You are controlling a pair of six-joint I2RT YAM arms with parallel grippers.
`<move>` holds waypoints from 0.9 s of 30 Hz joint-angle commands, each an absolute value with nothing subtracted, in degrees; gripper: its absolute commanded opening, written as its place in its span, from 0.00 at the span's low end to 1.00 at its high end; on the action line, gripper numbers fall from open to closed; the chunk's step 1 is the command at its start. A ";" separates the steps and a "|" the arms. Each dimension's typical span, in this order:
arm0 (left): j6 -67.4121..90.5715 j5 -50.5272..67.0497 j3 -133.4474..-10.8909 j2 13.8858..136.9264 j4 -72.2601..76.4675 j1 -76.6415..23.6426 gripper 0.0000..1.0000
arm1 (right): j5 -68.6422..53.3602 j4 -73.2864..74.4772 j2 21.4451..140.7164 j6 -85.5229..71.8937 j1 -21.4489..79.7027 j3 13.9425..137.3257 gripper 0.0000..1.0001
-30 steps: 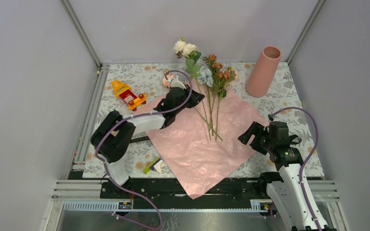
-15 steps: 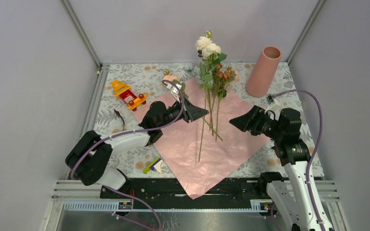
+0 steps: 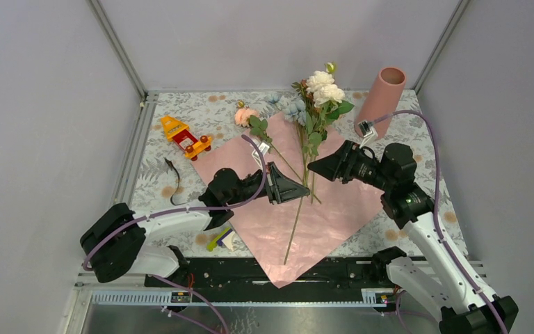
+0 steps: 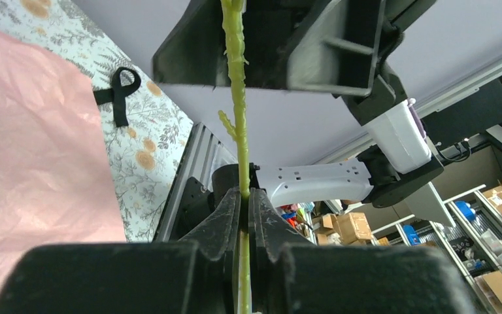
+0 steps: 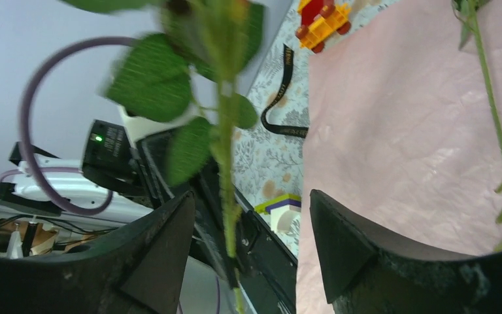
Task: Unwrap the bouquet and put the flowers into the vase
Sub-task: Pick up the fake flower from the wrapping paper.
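Gripping a stem [image 4: 240, 150], left claw [image 4: 245, 196] holds it inside the wide-open right claw [image 5: 251, 219].

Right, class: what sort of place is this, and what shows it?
Probably a robot test booth in a lab or storeroom: plain grey walls on a metal frame enclose the table, and cardboard boxes are piled beyond it.

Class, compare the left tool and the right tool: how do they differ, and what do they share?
The left tool is shut on the green stem; the right tool is open, its fingers standing wide around that stem. The left tool holds the stem lower down; the right tool sits higher, near the leaves. Both meet at the same stem, above the pink paper.
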State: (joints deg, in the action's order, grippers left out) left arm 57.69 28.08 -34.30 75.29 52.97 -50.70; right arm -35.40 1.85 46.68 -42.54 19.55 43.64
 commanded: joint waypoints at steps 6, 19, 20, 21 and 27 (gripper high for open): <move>57.81 22.49 -34.92 72.61 51.96 -53.72 0.00 | -33.32 -6.66 46.43 -45.97 21.01 45.10 0.68; 56.43 22.11 -36.52 72.86 50.60 -55.51 0.00 | -32.87 -6.11 47.27 -45.89 21.18 44.70 0.36; 56.56 21.95 -36.61 72.93 50.58 -55.46 0.00 | -32.87 -6.11 47.13 -45.92 21.19 44.59 0.34; 56.62 21.93 -36.61 72.90 50.51 -55.46 0.00 | -32.87 -6.00 47.04 -45.88 21.18 44.51 0.33; 56.39 22.00 -38.15 73.12 48.88 -55.46 0.00 | -32.64 -5.43 46.77 -45.08 21.18 43.86 0.20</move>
State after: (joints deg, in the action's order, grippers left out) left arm 57.84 23.27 -34.61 74.67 46.98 -55.27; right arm -33.34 -3.70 47.83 -46.09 20.69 43.59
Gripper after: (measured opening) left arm 0.054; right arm 0.272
